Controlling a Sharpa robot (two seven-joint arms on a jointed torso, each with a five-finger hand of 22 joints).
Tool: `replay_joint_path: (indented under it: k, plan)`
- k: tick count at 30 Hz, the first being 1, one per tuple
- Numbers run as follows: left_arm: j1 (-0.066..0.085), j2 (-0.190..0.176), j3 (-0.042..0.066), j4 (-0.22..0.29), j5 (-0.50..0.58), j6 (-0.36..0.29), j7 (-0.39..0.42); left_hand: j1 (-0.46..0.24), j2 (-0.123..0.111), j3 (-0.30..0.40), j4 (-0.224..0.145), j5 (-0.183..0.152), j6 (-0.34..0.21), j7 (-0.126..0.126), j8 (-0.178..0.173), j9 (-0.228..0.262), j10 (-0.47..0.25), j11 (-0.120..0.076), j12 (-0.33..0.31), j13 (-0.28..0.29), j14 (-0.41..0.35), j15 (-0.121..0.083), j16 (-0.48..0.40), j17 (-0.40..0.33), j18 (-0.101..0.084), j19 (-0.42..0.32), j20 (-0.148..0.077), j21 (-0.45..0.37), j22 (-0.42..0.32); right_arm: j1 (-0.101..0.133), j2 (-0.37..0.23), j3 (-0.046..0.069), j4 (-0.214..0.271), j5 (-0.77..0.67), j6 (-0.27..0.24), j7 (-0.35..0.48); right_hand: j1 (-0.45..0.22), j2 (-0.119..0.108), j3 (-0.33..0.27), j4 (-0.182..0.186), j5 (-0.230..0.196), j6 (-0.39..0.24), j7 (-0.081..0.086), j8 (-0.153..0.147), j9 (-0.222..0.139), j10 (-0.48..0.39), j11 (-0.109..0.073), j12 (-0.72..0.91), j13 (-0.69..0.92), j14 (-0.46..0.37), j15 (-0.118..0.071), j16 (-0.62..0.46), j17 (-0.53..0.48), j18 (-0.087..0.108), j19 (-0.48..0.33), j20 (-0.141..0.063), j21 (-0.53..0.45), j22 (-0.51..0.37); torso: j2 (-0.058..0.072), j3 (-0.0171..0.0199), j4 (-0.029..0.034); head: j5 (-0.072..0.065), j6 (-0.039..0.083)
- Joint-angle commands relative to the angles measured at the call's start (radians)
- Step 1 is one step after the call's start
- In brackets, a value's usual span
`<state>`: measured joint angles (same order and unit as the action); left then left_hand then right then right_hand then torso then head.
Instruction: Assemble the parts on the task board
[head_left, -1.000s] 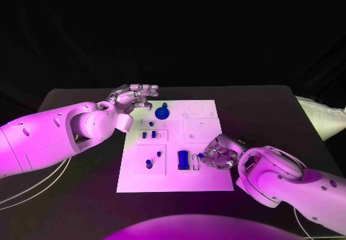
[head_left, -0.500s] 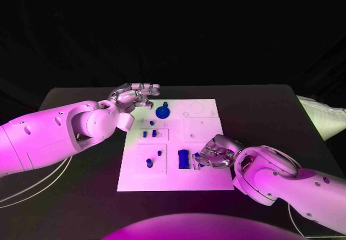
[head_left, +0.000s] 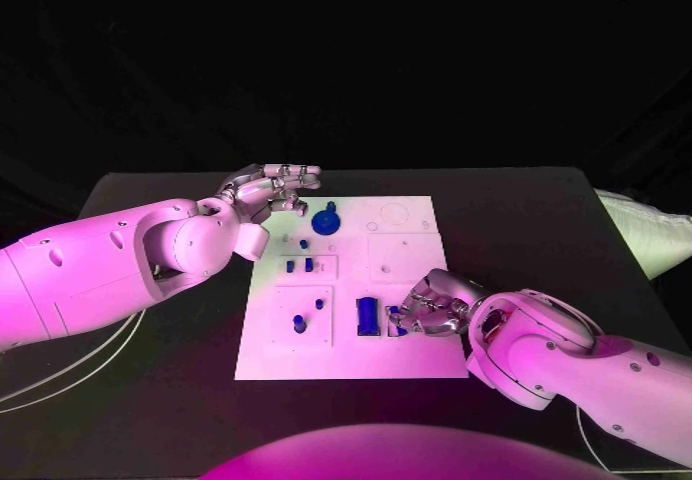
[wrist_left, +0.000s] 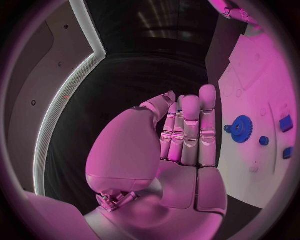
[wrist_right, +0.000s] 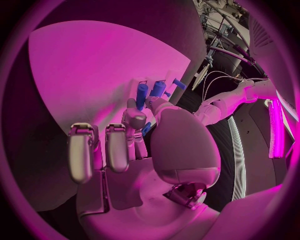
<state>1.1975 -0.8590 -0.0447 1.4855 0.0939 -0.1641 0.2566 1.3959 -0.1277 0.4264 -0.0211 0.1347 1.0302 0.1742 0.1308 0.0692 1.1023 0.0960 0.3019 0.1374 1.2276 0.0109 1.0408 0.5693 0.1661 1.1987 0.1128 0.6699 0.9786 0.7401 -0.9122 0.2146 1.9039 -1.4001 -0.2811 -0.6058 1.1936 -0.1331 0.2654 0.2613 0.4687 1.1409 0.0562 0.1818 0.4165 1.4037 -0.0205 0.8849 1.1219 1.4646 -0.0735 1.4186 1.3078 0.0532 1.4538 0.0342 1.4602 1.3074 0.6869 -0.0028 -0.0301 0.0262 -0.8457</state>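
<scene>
The white task board (head_left: 411, 260) lies mid-table. On it are a blue gear (head_left: 325, 222) near the far edge, several small blue pegs (head_left: 299, 267) on the left half, and a blue cylinder lying on its side. My right hand (head_left: 433, 305) is low over the board just right of that cylinder. It pinches a small blue part (head_left: 394, 319) at a narrow slot. In the right wrist view the blue part (wrist_right: 145, 129) peeks out between thumb and finger of the right hand (wrist_right: 125, 145). My left hand (head_left: 271, 190) hovers at the board's far left corner, fingers straight and holding nothing. From the left wrist, the left hand (wrist_left: 181, 145) is beside the gear (wrist_left: 240, 129).
The black table (head_left: 534, 230) surrounds the board with free room on the right and at the near side. My left forearm (head_left: 116, 260) covers the table left of the board.
My right hand has shifted a little left, bringing the blue part to the slot beside the cylinder. The left hand has barely moved.
</scene>
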Motion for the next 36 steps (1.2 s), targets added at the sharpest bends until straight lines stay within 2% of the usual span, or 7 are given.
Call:
replay_joint_path:
  k: [1,13,16,21,28,30,36]
  plan:
    - [0.0,0.001,0.001,0.003,-0.003,0.019,0.005,0.0,0.009,-0.006,0.0,0.001,-0.007,-0.003,0.006,0.0,-0.004,-0.001,0.004,0.001,-0.005,0.002,-0.003,-0.001,0.01,-0.008,0.002,-0.005,-0.001,-0.001,0.001,-0.001,0.0,-0.04,0.036,-0.001,-0.012,-0.001,-0.006,0.0,-0.001,0.008,0.001,-0.005,0.002,0.006,0.001,0.004,0.002,0.065,-0.008,0.005,0.023,-0.012,0.004,0.0,0.005,0.114,0.0,0.0,0.0004,-0.001,-0.002]
    - [0.001,0.001,0.001,0.003,-0.003,0.021,0.002,0.0,0.009,-0.006,0.0,0.001,-0.007,-0.003,0.006,0.0,-0.004,-0.001,0.004,0.001,-0.005,0.002,-0.003,-0.001,0.01,-0.008,0.002,-0.005,-0.001,-0.001,0.007,-0.002,-0.005,-0.072,0.043,-0.002,-0.017,0.008,-0.027,0.004,-0.021,0.009,0.0,-0.006,0.004,0.006,0.0,0.004,0.004,0.064,-0.008,0.004,0.022,-0.011,0.003,-0.001,0.005,0.114,0.001,0.0004,0.0004,0.001,-0.003]
    - [0.001,0.001,0.001,0.003,-0.003,0.022,0.002,0.0,0.009,-0.006,0.0,0.001,-0.007,-0.003,0.006,0.0,-0.004,-0.001,0.004,0.001,-0.005,0.002,-0.003,-0.001,0.01,-0.008,0.002,-0.005,-0.001,-0.001,0.009,-0.002,-0.006,-0.073,0.043,-0.002,-0.025,0.013,-0.043,0.012,-0.039,0.009,0.0,-0.007,0.006,0.006,0.001,0.004,0.005,0.064,-0.008,0.003,0.022,-0.011,0.003,-0.001,0.004,0.114,0.0,0.0006,0.0001,0.001,-0.004]
    - [0.001,0.001,0.001,0.003,-0.003,0.022,0.001,-0.001,0.01,-0.007,0.001,0.001,-0.005,-0.004,0.008,0.0,-0.005,-0.001,0.005,0.001,-0.006,0.002,-0.003,-0.002,0.01,-0.008,0.002,-0.007,-0.002,-0.001,0.01,-0.003,-0.005,-0.074,0.047,-0.002,-0.046,0.023,-0.075,0.026,-0.033,0.011,0.0,-0.008,0.008,0.008,0.002,0.009,0.011,0.064,-0.008,0.005,0.025,-0.012,0.004,-0.001,0.005,0.115,0.0,0.0005,0.0004,0.001,-0.004]
    - [0.001,0.001,0.001,0.002,-0.003,0.023,0.001,-0.001,0.01,-0.007,0.001,0.001,-0.005,-0.004,0.008,0.0,-0.005,-0.001,0.005,0.001,-0.006,0.002,-0.003,-0.002,0.01,-0.008,0.002,-0.007,-0.002,-0.001,0.01,-0.003,-0.005,-0.076,0.056,-0.001,-0.078,0.043,-0.12,0.028,-0.054,0.017,-0.002,-0.009,0.01,0.015,0.0,0.024,0.024,0.067,-0.008,0.013,0.037,-0.013,0.008,-0.001,0.008,0.121,0.0,0.0002,0.0003,0.001,-0.005]
    - [0.001,0.001,0.001,0.002,-0.003,0.023,0.001,-0.001,0.01,-0.007,0.001,0.001,-0.005,-0.004,0.008,0.0,-0.005,-0.001,0.005,0.001,-0.006,0.002,-0.003,-0.002,0.01,-0.008,0.002,-0.007,-0.002,-0.001,0.01,-0.003,-0.004,-0.078,0.055,-0.001,-0.092,0.05,-0.139,0.028,-0.082,0.018,-0.002,-0.01,0.011,0.015,0.0,0.026,0.026,0.067,-0.009,0.013,0.038,-0.013,0.008,-0.002,0.008,0.12,0.0,0.0002,0.0002,0.0,-0.005]
    - [0.001,0.0,0.001,0.002,-0.003,0.023,0.0,-0.001,0.01,-0.007,0.001,0.001,-0.005,-0.004,0.008,0.0,-0.005,-0.001,0.005,0.001,-0.006,0.002,-0.003,-0.002,0.01,-0.008,0.002,-0.007,-0.002,-0.003,0.002,-0.003,0.004,-0.089,0.047,0.0,-0.122,0.059,-0.217,0.028,-0.211,0.018,-0.004,-0.014,0.014,0.014,0.0,0.022,0.029,0.066,-0.009,0.012,0.036,-0.013,0.007,-0.002,0.008,0.121,0.0,0.001,0.0005,-0.001,-0.004]
